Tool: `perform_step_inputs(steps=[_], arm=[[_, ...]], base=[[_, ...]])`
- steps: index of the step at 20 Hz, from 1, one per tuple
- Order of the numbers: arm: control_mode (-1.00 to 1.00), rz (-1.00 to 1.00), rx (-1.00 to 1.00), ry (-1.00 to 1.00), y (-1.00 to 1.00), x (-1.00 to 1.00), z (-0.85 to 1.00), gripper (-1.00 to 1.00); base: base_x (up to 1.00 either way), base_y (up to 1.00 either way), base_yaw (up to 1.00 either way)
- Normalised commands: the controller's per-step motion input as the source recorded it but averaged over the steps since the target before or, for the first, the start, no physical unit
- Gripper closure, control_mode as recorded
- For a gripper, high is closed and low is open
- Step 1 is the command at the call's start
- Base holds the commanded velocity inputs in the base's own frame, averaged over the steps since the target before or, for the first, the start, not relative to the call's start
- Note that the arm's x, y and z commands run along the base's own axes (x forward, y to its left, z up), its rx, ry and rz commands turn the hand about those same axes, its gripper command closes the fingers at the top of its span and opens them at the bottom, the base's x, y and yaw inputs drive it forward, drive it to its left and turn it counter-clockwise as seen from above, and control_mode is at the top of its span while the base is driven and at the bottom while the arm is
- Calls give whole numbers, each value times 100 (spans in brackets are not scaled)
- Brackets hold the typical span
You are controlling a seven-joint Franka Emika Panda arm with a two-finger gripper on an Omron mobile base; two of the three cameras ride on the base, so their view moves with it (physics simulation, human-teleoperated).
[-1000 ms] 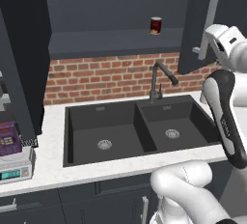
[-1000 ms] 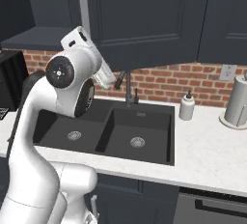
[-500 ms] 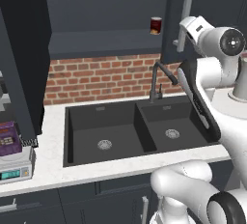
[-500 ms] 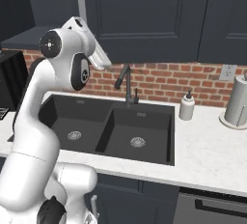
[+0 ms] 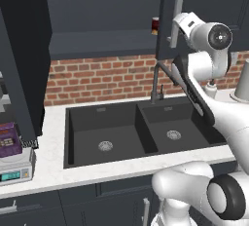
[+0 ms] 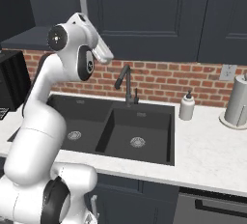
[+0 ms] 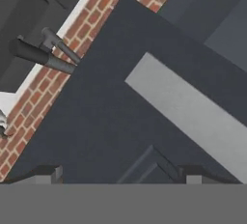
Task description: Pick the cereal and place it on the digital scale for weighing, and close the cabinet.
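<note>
While the arm reaches up: the white arm is raised to the upper right of the left base view, its hand close to the long silver bar handle (image 5: 176,13) of a cabinet door.
Tool: in the hand view the tool (image 7: 120,175) has its two dark tips far apart at the bottom edge, so it is wide and nothing is held between them.
Ahead of the tool: a flat dark door panel with the silver bar running diagonally across the right half of the hand view; I cannot tell whether the tips touch it.
Cereal: the small purple rectangular cereal box (image 5: 9,141) stands upright at the lower left of the left base view, on top of the scale.
Scale: the light grey boxy digital scale (image 5: 15,169) with a teal display rests on the white marbled countertop (image 5: 48,164), left of the sink.
Cabinet: the dark charcoal-blue wall cabinet (image 5: 102,15) is open in the upper middle of the frame; its left door (image 5: 22,59) swings out at the upper left.
Shelf: a short dark red can (image 5: 155,24) stands on it, just beside the edge of the handled door.
Sink: the black double-bowl sink (image 5: 121,132) fills the centre, with a dark faucet (image 5: 158,81) behind it against the red brick wall (image 5: 97,81).
</note>
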Motion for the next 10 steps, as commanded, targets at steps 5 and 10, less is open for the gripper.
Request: perform_step_inputs(steps=[5,10], arm=[[-100,0,0,-4,1,68,-27,-100],[-100,0,0,0,8,94,-37,-100]], base=[[0,0,0],[0,0,0]])
